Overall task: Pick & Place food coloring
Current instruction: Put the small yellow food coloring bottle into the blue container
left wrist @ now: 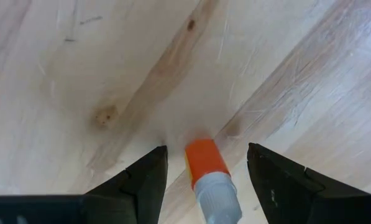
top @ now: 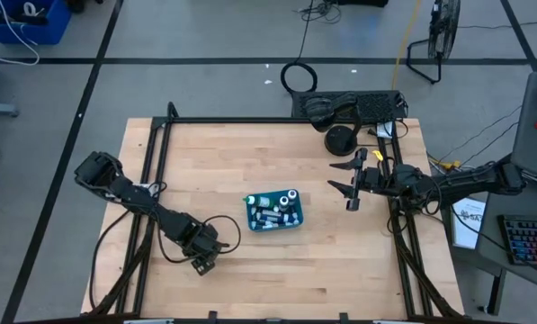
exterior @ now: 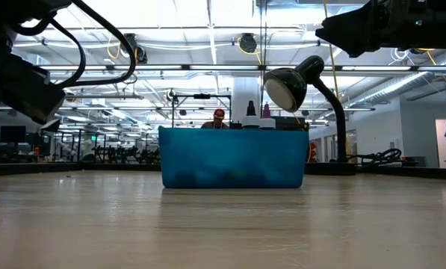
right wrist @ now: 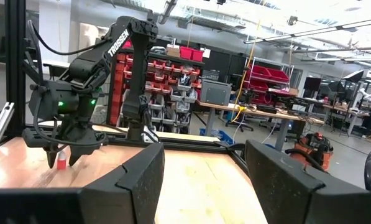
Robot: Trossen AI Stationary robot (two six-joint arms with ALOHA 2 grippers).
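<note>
This is a robotics lab or workshop. Behind the wooden table (right wrist: pixel 191 180) stand shelves with red parts bins (right wrist: pixel 173 62), at about 11 o'clock, and workbenches (right wrist: pixel 266 112) under open ceiling pipes (exterior: pixel 208 45).

Left arm (right wrist: pixel 114 46): "TROSSEN" in white letters along its upper link — seen from the right wrist view.
Elsewhere: nothing legible.

My two arms are dark, jointed and matte black. The left arm (right wrist: pixel 79 74) carries white "TROSSEN" lettering on its upper link, a green light glowing on its wrist housing, and a black cable looping along its back. The left gripper (left wrist: pixel 204 180) has two wedge-shaped black fingers; the right gripper (right wrist: pixel 204 180) has the same wedge-shaped black ones.
</note>
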